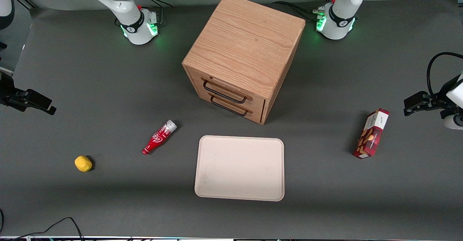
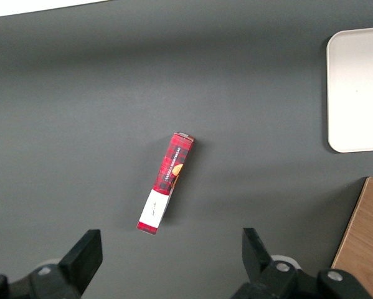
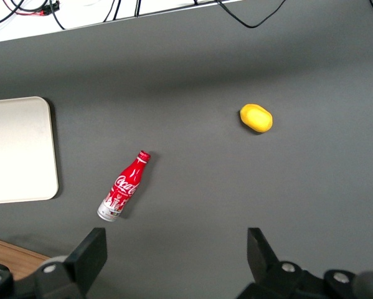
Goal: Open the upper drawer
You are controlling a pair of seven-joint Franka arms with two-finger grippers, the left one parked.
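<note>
The light oak cube cabinet point(image 1: 246, 49) stands mid-table. Its upper drawer point(image 1: 235, 88) is pushed in flush, and a thin black wire handle point(image 1: 223, 92) runs across its front. The lower drawer point(image 1: 237, 106) beneath it is also pushed in. My right gripper point(image 1: 50, 109) hovers at the working arm's end of the table, well apart from the cabinet. It is open, and between its fingers point(image 3: 89, 252) only bare mat shows around the gripper point(image 3: 174, 249). A corner of the cabinet point(image 3: 9, 261) shows in the right wrist view.
A beige tray point(image 1: 239, 168) lies in front of the drawers. A red cola bottle point(image 1: 159, 137) point(image 3: 125, 187) lies on its side beside the tray, and a yellow lump point(image 1: 83, 163) point(image 3: 256, 118) sits nearer the working arm's end. A red snack box point(image 1: 371, 133) point(image 2: 165, 182) lies toward the parked arm's end.
</note>
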